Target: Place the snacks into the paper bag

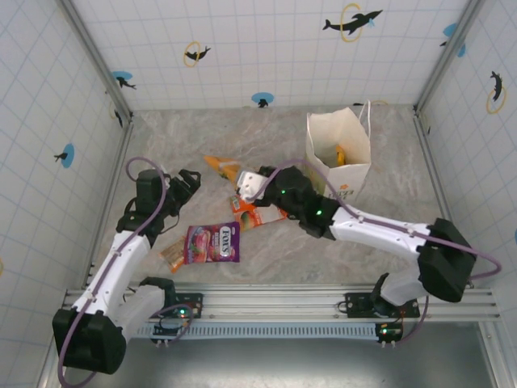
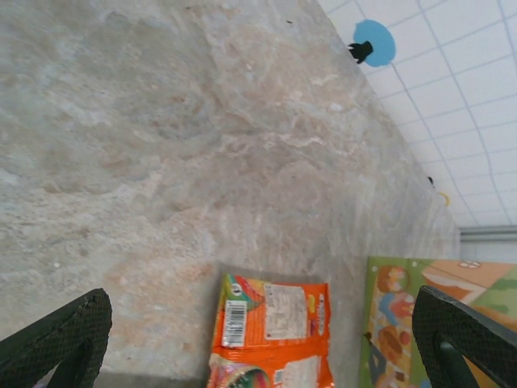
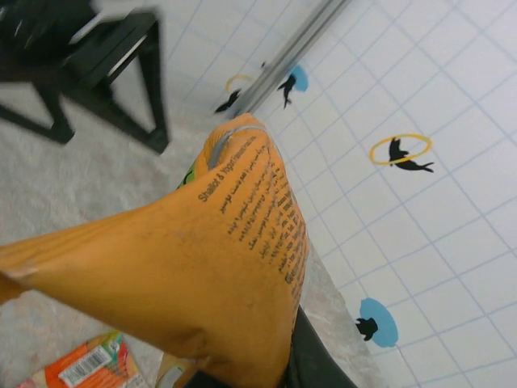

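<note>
Upright, open-mouthed: white paper carrier bag (image 1: 355,178) with loop handles, yellow packet (image 1: 341,155) inside. Raised off table (image 1: 161,145): crumpled glossy orange packet (image 1: 224,168). Lying flat: orange-red packet (image 1: 257,214), purple packet (image 1: 212,242), slim orange bar wrapper (image 1: 173,255).

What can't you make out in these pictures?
- Bag contents: top view, its walls hide all but a yellow bit.
- Right hand fingers: right wrist view, the held orange packet covers most of them.
- Lying orange packet: left wrist view, cut off by the bottom edge.
- Purple packet lettering: top view, too small to read.
</note>
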Controlling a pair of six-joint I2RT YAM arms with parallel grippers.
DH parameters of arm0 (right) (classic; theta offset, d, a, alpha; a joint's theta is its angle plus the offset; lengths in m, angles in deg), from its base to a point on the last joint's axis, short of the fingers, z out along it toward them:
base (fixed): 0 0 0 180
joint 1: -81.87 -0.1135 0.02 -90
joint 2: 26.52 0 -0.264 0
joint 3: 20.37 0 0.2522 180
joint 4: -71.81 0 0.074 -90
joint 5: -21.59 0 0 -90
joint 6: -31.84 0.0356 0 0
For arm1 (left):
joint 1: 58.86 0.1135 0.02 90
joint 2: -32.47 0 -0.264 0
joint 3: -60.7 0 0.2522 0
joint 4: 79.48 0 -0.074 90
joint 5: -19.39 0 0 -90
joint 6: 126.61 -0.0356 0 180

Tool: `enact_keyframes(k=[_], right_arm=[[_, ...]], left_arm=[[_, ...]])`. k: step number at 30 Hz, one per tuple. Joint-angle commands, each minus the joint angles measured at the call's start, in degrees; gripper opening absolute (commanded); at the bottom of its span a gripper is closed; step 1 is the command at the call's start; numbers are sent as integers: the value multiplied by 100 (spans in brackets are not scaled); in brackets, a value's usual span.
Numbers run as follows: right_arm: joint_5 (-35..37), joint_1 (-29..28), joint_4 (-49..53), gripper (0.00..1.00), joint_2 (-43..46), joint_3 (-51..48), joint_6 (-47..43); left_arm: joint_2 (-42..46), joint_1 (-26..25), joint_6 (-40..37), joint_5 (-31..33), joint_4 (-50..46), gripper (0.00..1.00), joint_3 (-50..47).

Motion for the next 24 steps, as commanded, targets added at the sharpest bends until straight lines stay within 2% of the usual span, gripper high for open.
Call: enact_keyframes(k=[1, 9, 14, 20, 24], right_arm=[[-705, 242, -183, 0, 485, -104, 812], [-1297, 1095, -283, 0, 1365, 21, 1852], [-1343, 1646, -423, 0, 1841, 53, 2175], [-1359, 2435, -1072, 0, 2244, -62, 2868], [-1339, 2890, -1476, 0, 2393, -158, 3322]], left_arm=[[-36, -39, -257, 242, 76, 98, -120], [-410, -61, -518, 66, 303, 98, -234], [-643, -185, -575, 51, 462, 98, -237], [-1036, -730, -676, 441, 513, 98, -101], [-1307, -981, -663, 471, 693, 98, -69]])
